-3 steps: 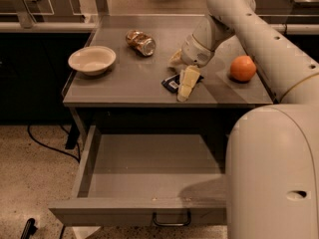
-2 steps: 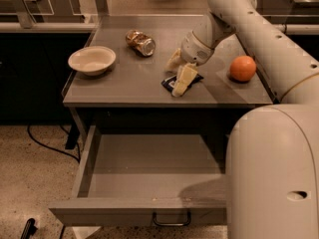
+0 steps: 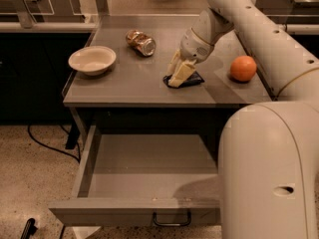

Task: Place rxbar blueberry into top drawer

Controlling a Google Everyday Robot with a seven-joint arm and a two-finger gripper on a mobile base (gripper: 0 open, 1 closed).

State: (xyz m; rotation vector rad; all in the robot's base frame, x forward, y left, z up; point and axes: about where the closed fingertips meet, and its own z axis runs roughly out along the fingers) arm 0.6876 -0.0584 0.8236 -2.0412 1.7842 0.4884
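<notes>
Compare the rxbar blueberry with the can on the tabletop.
The rxbar blueberry is flat and dark navy; the can is rounded, shiny gold-brown. The bar lies partly under the gripper near the table's front; the can lies on its side farther back, alone. Both rest on the tabletop, outside the open top drawer.

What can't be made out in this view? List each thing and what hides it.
- rxbar blueberry: mostly covered by the gripper, which rests over it on the table. Whether it is held is unclear.
- top drawer: the right inner side is hidden behind the robot's body.
- can: the print is too small to read.
</notes>
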